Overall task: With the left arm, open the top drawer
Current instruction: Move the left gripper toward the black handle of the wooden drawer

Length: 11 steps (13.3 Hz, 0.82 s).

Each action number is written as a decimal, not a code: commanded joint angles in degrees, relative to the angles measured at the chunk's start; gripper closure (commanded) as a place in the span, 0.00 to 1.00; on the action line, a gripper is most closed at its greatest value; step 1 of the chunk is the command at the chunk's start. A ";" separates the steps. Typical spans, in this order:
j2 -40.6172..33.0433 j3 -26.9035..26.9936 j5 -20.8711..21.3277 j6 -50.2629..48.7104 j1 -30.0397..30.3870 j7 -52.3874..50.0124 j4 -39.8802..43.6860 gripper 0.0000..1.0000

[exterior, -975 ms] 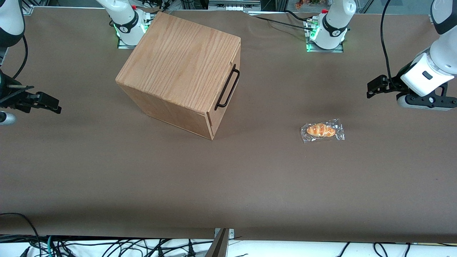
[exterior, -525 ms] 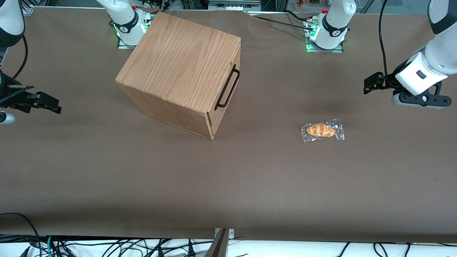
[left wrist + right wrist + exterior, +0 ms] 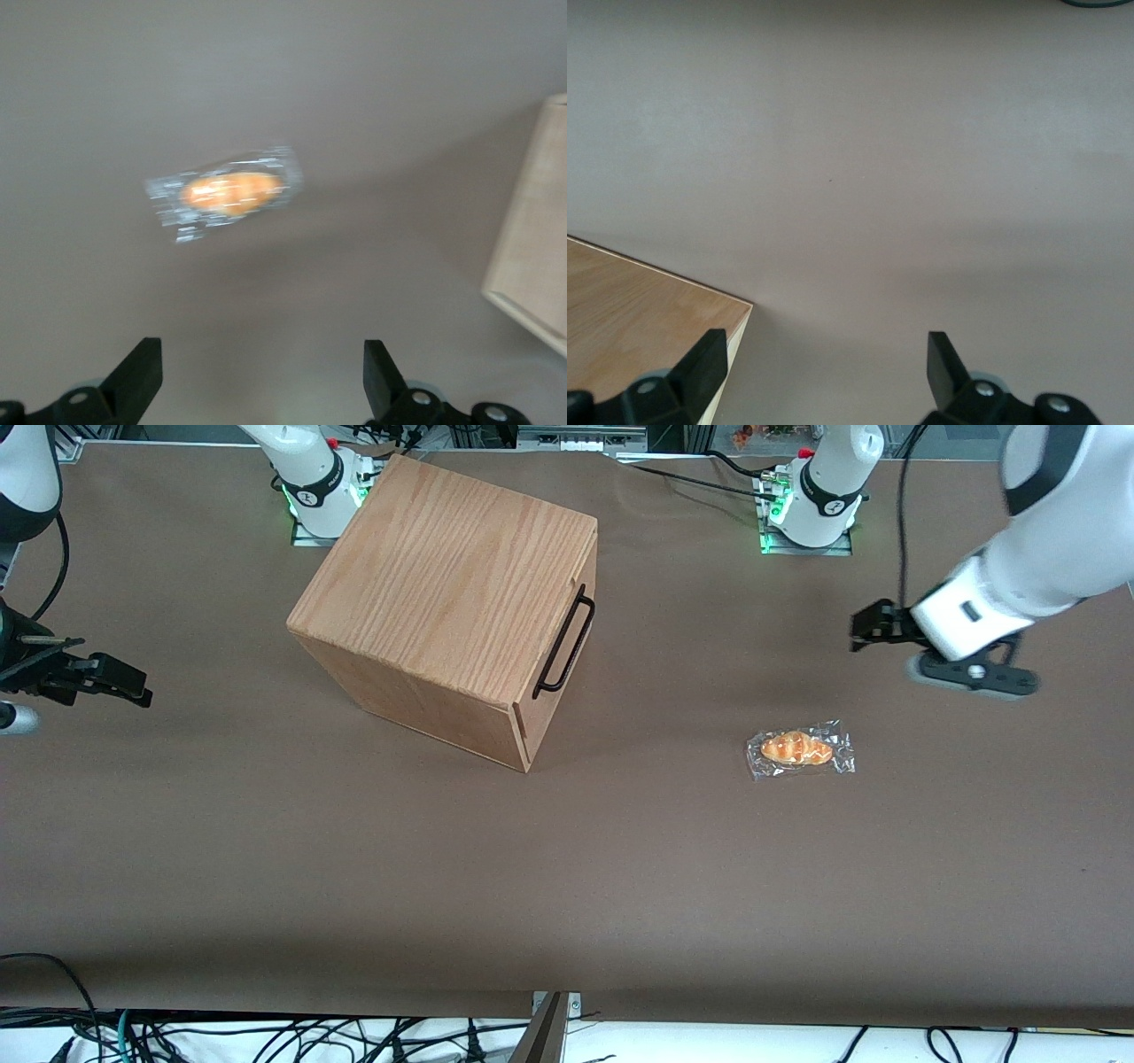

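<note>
Left arm's gripper (image 3: 868,631) spread wide, empty, well apart from top drawer handle (image 3: 564,644); handle lies toward this arm's end, bar's long axis running near-to-far.

White left arm (image 3: 1036,558), dark joint cap, black gripper (image 3: 873,627), black cable

wrapped bun (image 3: 226,193) motion-blurred, cabinet (image 3: 532,239) cut by edge, pincer (image 3: 261,376) only fingertips showing
</note>
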 commanded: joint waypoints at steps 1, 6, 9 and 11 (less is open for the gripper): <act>3.09 -0.92 -8.92 2.28 -1.61 0.44 0.89 0.00; 9.07 -9.62 -13.17 16.05 -6.09 -0.96 0.80 0.00; 12.85 -12.08 -13.09 24.23 -9.43 -3.86 0.80 0.00; 15.23 -12.08 -13.00 26.35 -12.16 -4.21 0.80 0.00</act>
